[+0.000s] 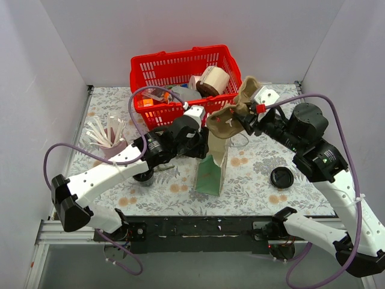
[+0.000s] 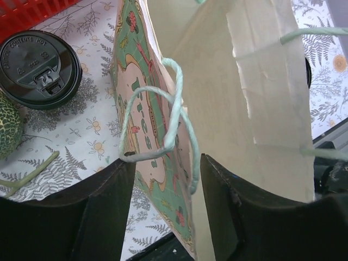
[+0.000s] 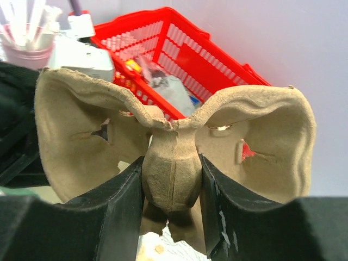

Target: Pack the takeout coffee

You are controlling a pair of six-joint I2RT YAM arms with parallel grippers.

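Observation:
A paper bag (image 1: 212, 171) with a green printed side stands open in the middle of the table, and its pale inside (image 2: 228, 109) fills the left wrist view. My left gripper (image 2: 166, 160) is open, its jaws straddling the bag's near wall and its pale green handle (image 2: 173, 103) without pinching them. My right gripper (image 3: 172, 159) is shut on the centre post of a brown cardboard cup carrier (image 3: 76, 125), held tilted above the bag's mouth (image 1: 228, 123). A coffee cup with a black lid (image 2: 38, 68) stands on the table left of the bag.
A red basket (image 1: 180, 58) with several items stands at the back. A holder of white straws (image 1: 103, 133) is at the left. A loose black lid (image 1: 281, 177) lies right of the bag. White walls close in three sides.

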